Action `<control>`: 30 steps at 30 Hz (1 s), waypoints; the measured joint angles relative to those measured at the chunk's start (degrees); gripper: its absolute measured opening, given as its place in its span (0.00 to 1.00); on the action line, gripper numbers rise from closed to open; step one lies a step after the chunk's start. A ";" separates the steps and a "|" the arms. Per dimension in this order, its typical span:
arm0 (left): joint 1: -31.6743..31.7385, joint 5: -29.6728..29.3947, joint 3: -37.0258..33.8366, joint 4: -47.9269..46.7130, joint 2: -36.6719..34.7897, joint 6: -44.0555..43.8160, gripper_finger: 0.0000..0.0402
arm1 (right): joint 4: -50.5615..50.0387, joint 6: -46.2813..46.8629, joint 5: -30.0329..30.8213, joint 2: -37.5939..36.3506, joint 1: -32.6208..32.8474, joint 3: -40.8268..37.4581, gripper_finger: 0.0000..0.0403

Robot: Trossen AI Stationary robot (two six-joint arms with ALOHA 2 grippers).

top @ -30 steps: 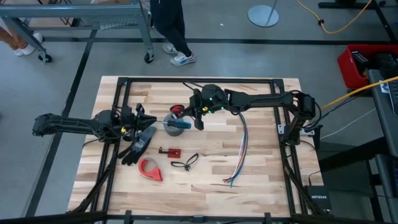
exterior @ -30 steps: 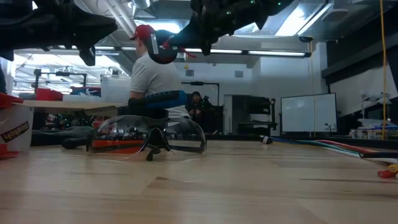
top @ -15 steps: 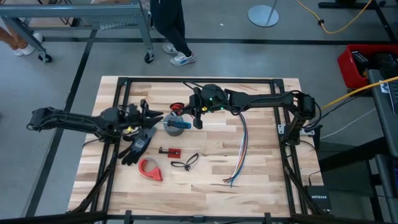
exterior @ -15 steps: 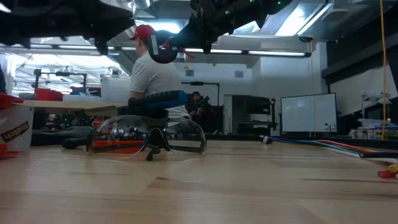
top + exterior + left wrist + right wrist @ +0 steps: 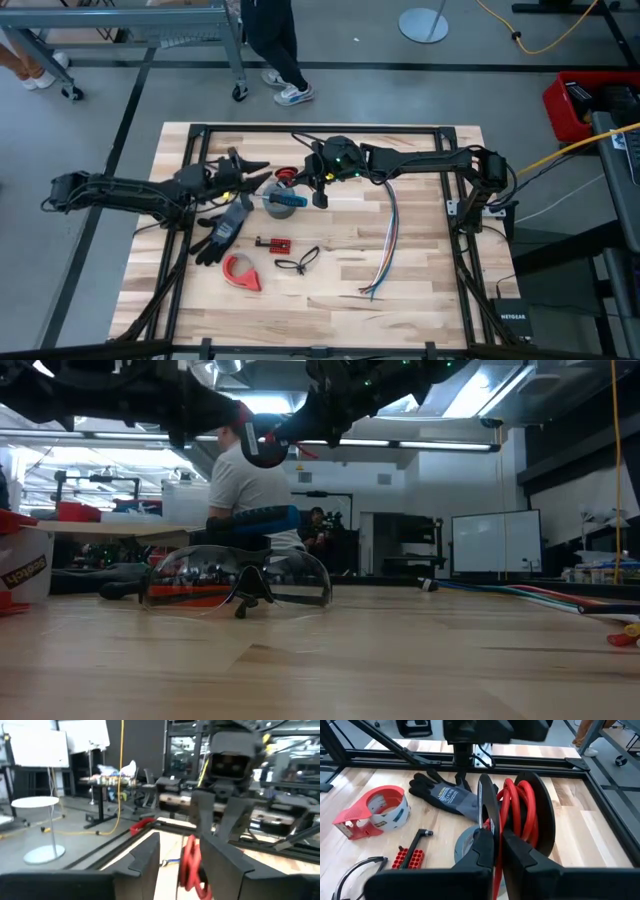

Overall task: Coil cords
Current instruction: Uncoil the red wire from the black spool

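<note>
Right pincer [image 5: 290, 181] pinching the small round coil of thin red cord [image 5: 519, 809], held up off the light wood worktop [image 5: 420, 260] at far centre, above the grey tape roll [image 5: 468, 841]. Left pincer [image 5: 255, 166] just left of the coil, fingers [image 5: 145, 856] spread, not touching it. Black work glove [image 5: 224, 230] and red tape dispenser [image 5: 241, 271] lie nearer on the left.

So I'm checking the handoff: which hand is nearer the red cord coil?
Right. The right hand is shut on the red cord coil, holding it above the table; the left hand is open, just left of it.
</note>
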 joint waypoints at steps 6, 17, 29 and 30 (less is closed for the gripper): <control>0.54 0.88 0.02 -4.09 0.07 -3.78 0.27 | -0.02 0.00 -2.11 0.00 0.00 0.00 0.05; 0.52 3.77 0.02 -4.03 2.99 -5.16 0.23 | 0.05 0.00 -2.47 0.00 0.04 0.02 0.04; 0.52 4.23 0.02 -3.81 5.53 -5.16 0.15 | 2.24 0.00 -3.02 0.00 0.07 0.02 0.05; 0.52 4.27 0.02 -3.72 5.53 -5.05 0.12 | 2.32 0.00 -3.04 0.00 0.07 0.02 0.05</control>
